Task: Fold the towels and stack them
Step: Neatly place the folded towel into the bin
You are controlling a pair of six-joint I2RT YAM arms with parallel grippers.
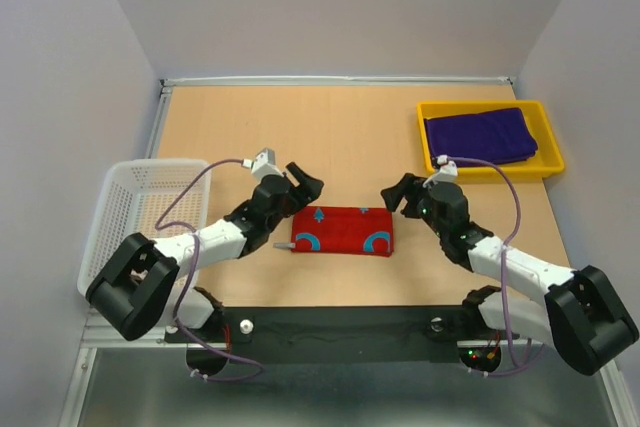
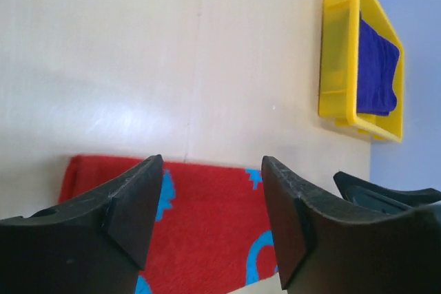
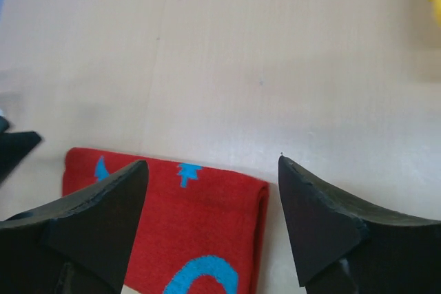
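Note:
The red towel with light-blue marks lies folded flat on the table between the two arms. It also shows in the left wrist view and the right wrist view. A deep purple towel lies folded in the yellow tray, also seen in the left wrist view. My left gripper is open and empty, above the red towel's left end. My right gripper is open and empty, above its right end. No grey towel is in view.
A white mesh basket stands at the left edge of the table. The yellow tray sits at the far right. Grey walls close in the table at the back and sides.

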